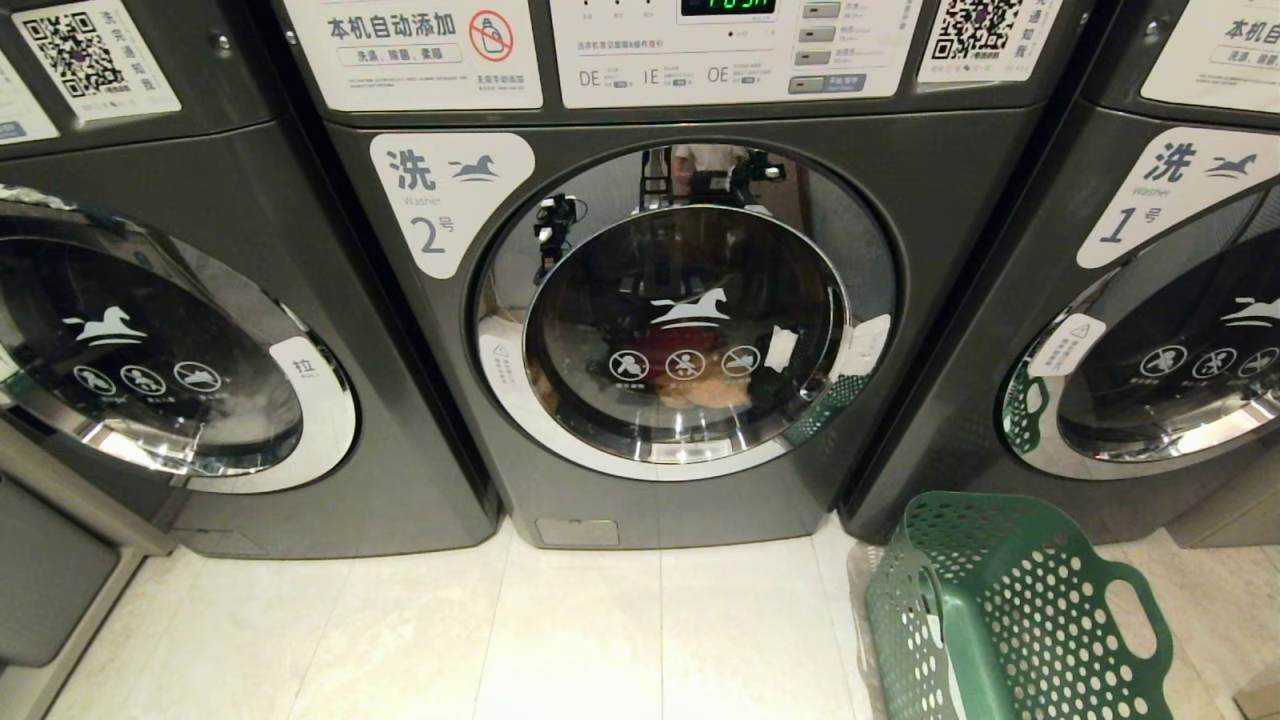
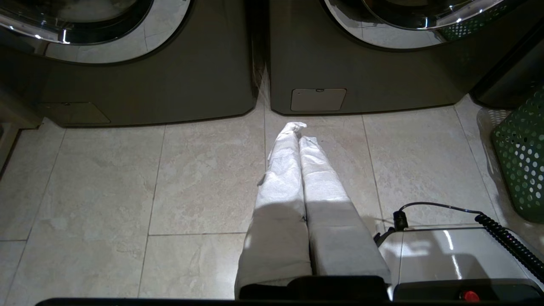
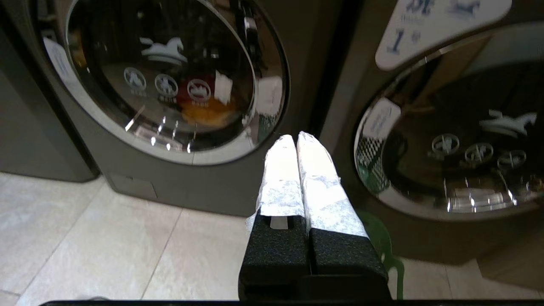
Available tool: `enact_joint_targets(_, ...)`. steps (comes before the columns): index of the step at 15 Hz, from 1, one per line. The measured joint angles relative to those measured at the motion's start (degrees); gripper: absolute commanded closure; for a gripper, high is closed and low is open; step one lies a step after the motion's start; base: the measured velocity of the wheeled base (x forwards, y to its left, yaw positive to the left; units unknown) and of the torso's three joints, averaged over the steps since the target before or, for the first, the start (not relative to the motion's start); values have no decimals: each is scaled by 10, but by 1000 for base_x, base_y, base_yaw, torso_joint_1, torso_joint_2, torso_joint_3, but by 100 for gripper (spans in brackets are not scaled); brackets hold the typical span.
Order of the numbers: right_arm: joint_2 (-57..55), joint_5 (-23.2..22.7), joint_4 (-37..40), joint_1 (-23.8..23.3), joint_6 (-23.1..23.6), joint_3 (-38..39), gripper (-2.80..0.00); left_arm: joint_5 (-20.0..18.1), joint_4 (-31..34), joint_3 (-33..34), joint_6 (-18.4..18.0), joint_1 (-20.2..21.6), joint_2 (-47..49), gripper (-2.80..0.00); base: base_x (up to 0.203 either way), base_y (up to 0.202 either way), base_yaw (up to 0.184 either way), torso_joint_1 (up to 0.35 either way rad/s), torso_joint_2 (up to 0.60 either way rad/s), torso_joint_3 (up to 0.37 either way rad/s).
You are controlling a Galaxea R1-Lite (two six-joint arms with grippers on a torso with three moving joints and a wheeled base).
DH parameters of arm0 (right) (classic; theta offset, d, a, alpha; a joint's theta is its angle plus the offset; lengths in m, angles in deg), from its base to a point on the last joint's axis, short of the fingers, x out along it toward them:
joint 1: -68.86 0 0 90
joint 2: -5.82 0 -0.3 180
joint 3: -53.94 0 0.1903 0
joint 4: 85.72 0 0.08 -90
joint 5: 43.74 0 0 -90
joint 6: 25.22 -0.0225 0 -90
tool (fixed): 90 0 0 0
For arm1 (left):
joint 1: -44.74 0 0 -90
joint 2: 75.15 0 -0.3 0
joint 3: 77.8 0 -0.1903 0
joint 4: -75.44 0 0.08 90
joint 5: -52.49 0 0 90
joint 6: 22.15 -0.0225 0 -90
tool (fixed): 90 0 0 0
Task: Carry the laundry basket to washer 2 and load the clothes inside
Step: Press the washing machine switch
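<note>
Washer 2 [image 1: 660,300], a dark grey front-loader, is centred in the head view with its round glass door shut, flanked by washer 1 [image 1: 1150,330] and an unnumbered washer [image 1: 160,350]. Red and yellow clothes [image 3: 204,104] are glimpsed behind the glass; trousers cannot be made out. The green laundry basket [image 1: 1000,620] is set on the tiled floor [image 1: 560,640] just right of washer 2, apparently empty. Loading is judged done. The right gripper [image 3: 296,142] is raised toward the gap between washers 2 and 1, jaws pressed together, holding nothing. The left gripper [image 2: 297,129] is parked low over the floor, jaws likewise closed and empty.
</note>
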Motion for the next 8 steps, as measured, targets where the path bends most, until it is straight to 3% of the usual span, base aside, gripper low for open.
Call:
enact_joint_targets(4, -281, -90, -137, 30, 7, -179, 0, 0, 0, 0, -1, 0, 0, 0, 0, 0, 0, 0, 0, 0)
enact_joint_targets(8, -474, -170, -251, 78, 31, -308, 0, 3, -1, 0, 9, 0, 0, 0, 0, 0, 0, 0, 0, 0)
